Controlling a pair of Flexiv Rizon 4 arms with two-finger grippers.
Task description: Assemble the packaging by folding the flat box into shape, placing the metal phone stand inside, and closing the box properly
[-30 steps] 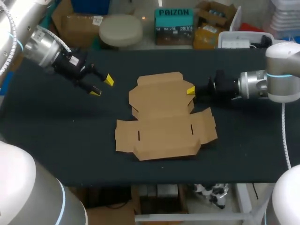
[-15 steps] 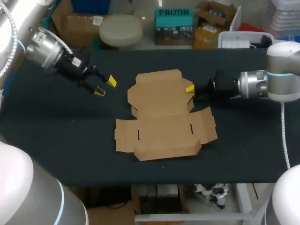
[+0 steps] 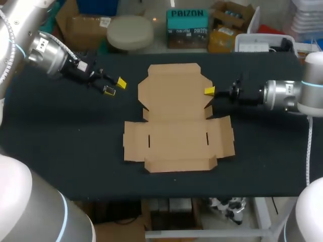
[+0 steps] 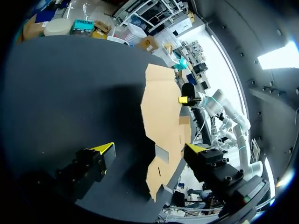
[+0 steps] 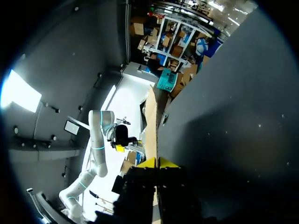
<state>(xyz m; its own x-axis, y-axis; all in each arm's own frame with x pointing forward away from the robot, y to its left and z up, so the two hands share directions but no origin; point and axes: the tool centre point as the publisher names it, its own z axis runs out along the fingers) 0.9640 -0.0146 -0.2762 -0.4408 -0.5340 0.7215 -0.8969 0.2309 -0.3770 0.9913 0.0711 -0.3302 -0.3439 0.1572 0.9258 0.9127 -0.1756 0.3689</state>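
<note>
1. Currently the flat box (image 3: 176, 136) lies opened out at the centre of the frame on the dark table (image 3: 60, 151). Its rear panel (image 3: 171, 91) reaches toward the top centre.
2. The right gripper (image 3: 209, 91) sits at that panel's right edge, right of centre. In its wrist view the yellow tips are drawn together with the cardboard edge between them, so it is clamped on the flat box.
3. The left gripper (image 3: 114, 86) hangs at upper left with its fingers apart, holding nothing, well clear of the cardboard.
4. No phone stand shows on the table.
5. The step in hand looks like raising the rear panel along its crease.
   - The right grip should stay on the edge and swing in an arc about the fold line, not pull straight, or the whole sheet will slide.
   - The left gripper would do well to come down on the base panel as an anchor.
6. Against the frame a second back, the panel's far edge now stands nearer the top of the frame and the panel looks larger. It is probably lifted, though from above I cannot be sure it has left the table.
7. The right gripper has shifted slightly up and right, and the left has drifted a little upward.
</note>
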